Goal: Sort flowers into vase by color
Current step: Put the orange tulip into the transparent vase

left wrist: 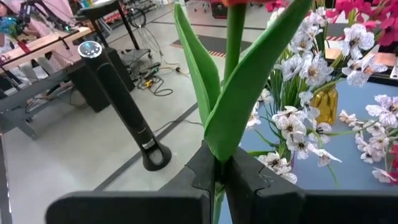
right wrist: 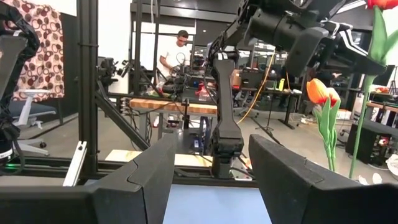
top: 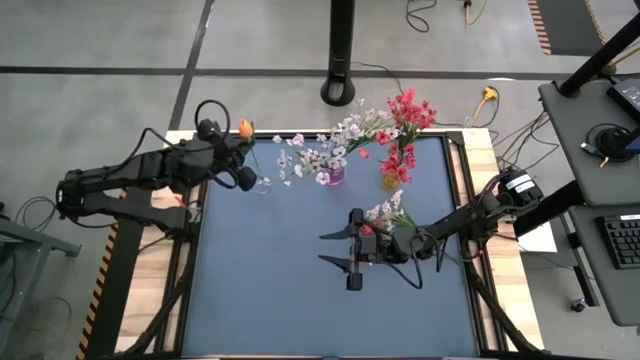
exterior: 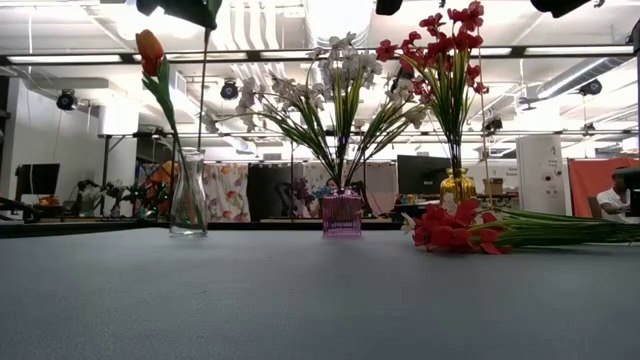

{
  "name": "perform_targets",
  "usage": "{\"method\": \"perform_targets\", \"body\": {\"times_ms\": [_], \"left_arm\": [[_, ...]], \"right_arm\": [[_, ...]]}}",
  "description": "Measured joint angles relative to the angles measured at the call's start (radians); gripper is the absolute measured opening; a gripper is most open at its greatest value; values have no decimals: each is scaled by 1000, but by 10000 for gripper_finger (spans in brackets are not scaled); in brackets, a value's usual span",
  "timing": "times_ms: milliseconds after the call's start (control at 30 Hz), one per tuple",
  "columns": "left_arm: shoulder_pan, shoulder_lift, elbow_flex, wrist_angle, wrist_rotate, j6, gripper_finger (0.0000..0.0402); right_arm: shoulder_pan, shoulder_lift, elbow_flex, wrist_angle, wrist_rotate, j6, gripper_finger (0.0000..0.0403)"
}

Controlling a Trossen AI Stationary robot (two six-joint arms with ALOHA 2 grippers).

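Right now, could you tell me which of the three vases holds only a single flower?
The clear glass vase nearest the left arm: it holds one orange tulip, while the others hold full bunches.

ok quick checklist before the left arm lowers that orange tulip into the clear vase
1. Left gripper shut on the tulip stem: ok.
2. Clear vase upright at the table's back left: ok.
3. An orange tulip already stands in that vase, so the colour matches: ok.
4. Held stem lined up over the vase mouth: cannot tell; in the low view it hangs just to the right of the tulip already there.
5. Right gripper open, mid-table, well away from the vase: ok.
6. Loose flowers still lying on the table by the right arm: sorting not ok yet.
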Motion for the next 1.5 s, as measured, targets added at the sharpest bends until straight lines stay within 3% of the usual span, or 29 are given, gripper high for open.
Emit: {"method": "perform_targets", "body": {"times_ms": [700, 900, 1133, 1500], "left_arm": [[-1, 2, -40, -23, -2, -47, 4], [-1, 10, -40, -33, -4, -78, 21], [-1, 15, -43, -87, -85, -135, 31], [-1, 38, -45, -95, -85, -154, 32]], "right_arm": [[0, 0, 0, -9, 0, 0, 199], [0, 0, 0, -9, 0, 0, 199], [0, 1, 0, -11, 0, -1, 199], [0, 1, 0, -11, 0, -6, 199]]}}
